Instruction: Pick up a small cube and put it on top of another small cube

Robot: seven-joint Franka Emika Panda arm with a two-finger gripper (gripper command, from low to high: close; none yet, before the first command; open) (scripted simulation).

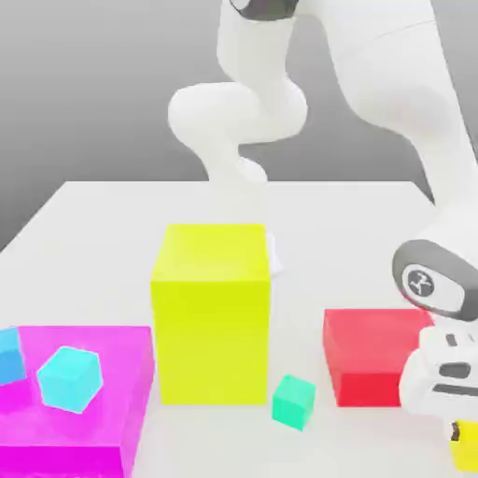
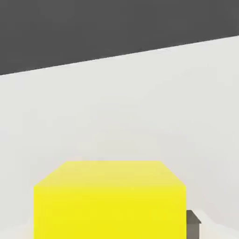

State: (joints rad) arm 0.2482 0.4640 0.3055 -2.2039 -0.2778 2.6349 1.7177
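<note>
- The gripper [image 1: 467, 435] was narrowed onto the small yellow cube [image 2: 110, 212] — the cube sat between its fingers, one dark pad [image 2: 193, 230] right at its side.
- That cube was low at the exterior view's right edge, partly cut off; whether it touched the table [image 1: 359, 219] could not be told.
- The light cyan cube [image 1: 70, 379] lay on the flat magenta block [image 1: 79, 434] at the exterior view's left, well apart from the gripper, with nothing on top of it.
- A deeper blue cube [image 1: 11, 357] was near it, cut by the view's edge.
- The tall yellow block [image 1: 212, 336] stood upright beside the magenta block.
- The teal-green cube [image 1: 293, 402] was on the table, between the tall yellow block and the red block [image 1: 373, 355] — turned at an angle.
- The arm [image 1: 401, 89] reached down at the exterior view's right, its hand partly in front of the red block.
</note>
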